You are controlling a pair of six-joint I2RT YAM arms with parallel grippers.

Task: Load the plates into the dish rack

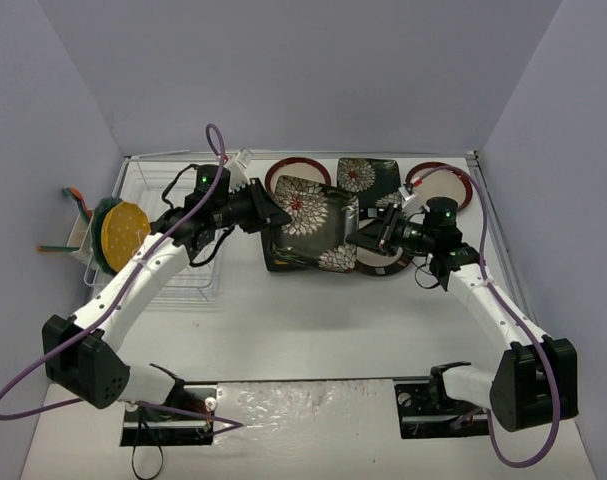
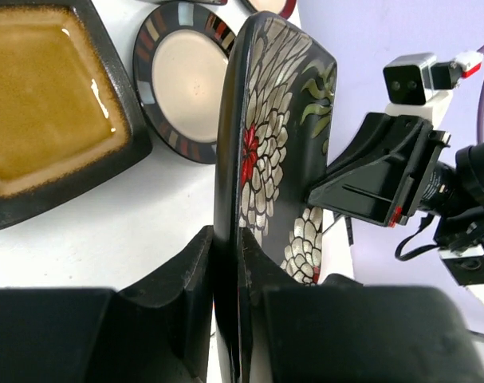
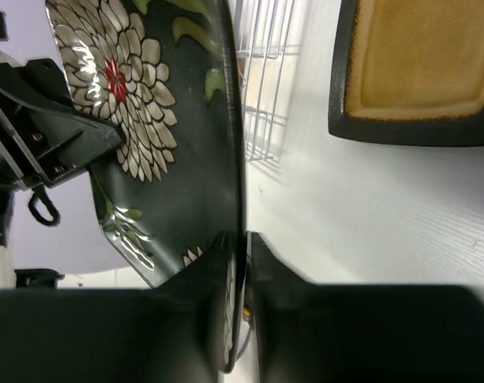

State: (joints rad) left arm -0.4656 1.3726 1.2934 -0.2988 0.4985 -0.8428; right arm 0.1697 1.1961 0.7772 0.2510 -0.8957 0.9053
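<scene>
Square floral plate (image 1: 313, 225) being pinched from both sides.
Left gripper (image 2: 228, 259) and right gripper (image 3: 243, 247) are clamping opposite rims, holding it tilted beside the dish rack (image 1: 198, 285); glazed, stiff, probably slippery and breakable.

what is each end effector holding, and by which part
One square black floral plate: left end effector clamps one edge, right end effector the opposite edge.

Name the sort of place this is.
Probably a robot lab test cell, not a kitchen: plain lavender walls box in a white table holding a wire dish rack and plates.
</scene>
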